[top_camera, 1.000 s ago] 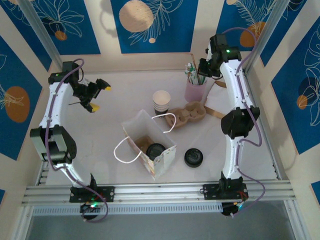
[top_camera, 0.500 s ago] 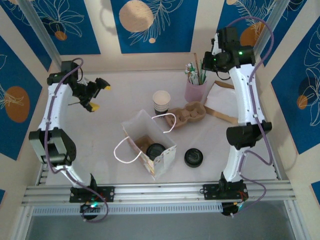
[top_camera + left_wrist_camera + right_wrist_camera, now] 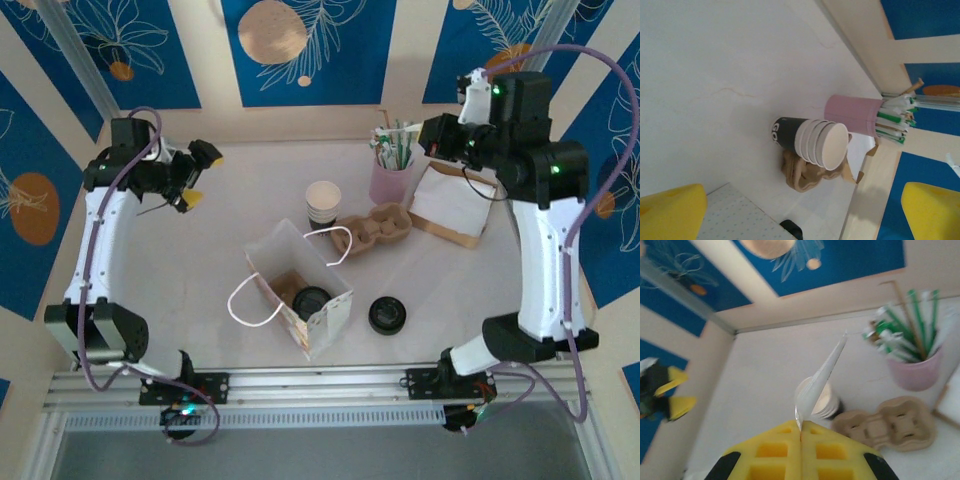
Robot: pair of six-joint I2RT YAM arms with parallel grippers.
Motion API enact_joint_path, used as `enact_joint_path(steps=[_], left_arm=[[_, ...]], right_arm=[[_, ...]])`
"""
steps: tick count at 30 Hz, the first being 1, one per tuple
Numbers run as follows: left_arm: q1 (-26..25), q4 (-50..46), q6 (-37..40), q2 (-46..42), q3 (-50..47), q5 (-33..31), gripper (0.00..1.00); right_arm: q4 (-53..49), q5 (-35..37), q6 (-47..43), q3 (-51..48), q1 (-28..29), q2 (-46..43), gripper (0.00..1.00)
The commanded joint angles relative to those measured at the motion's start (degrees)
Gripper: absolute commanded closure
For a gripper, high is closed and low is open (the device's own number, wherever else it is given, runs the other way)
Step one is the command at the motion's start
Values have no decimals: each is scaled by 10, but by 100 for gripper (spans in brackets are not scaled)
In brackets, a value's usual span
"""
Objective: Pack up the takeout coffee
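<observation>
- The left gripper is found fully open, with nothing between its yellow fingertips; it is held above the far-left part of the table.
- The right gripper is found closed, a white paper-wrapped straw being pinched between its yellow fingers; it is raised near the pink holder of straws.
- The takeout coffee is located inside the open white paper bag, at mid-table, only its black lid being visible from above.
- A loose black lid is noted on the table just right of the bag.
- A stack of paper cups and a cardboard cup carrier are recorded behind the bag.
</observation>
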Motion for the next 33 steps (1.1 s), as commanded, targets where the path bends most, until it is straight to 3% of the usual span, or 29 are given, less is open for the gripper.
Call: enact_joint_path(steps=[1,8,13,23,33], left_arm=[[-11,29,-13,-24,-24,1,0],[-12,36,-8,-50,-67,0,0],[-12,36,-4,-62,-80,-1,0],[-12,36,-6,-89,-111,-1,0],[-12,32,-6,-109,-135,-1,0]], right_arm=[[18,-135,60,-40,4,-46,100],[47,-276,145,-118,15,-137,100],[12,-280,160,-123,71,-161,100],[-54,-124,169,-148,258,-174,100],[-93,27,141,-110,399,-75,100]])
